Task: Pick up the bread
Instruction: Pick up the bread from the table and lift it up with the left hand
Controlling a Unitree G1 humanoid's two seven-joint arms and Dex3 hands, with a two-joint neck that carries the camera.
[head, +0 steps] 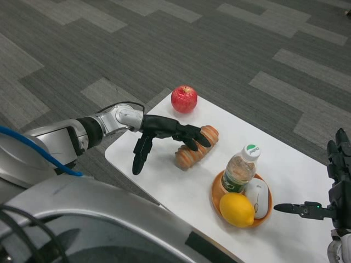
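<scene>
The bread (pixel 196 147), a long brown twisted loaf with ridged sections, lies on the white table (pixel 181 186) at a slant, its upper end pointing toward the far right and its lower end toward the near left. The left hand (pixel 164 134) reaches in from the picture's left on its silver forearm and lies over the loaf's upper half. Its fingers (pixel 189 137) are spread across the top of the crust and touch it, while one finger hangs straight down on the near side, clear of the loaf (so the hand is open on the bread rather than closed around it, and the loaf rests on the table).

A red apple (pixel 184 98) stands at the table's far corner, well apart from the bread. Near the bread's lower right sits an orange plate (pixel 218 192) that carries a clear plastic bottle (pixel 241 167) with a white cap and green label, leaning slightly, a yellow lemon (pixel 237 210) at the front, and a white computer mouse (pixel 257 197) beside the lemon.

The right hand (pixel 337 181) waits at the picture's right edge above the table's near side, fingers apart and holding nothing, one finger pointing left toward the plate.
</scene>
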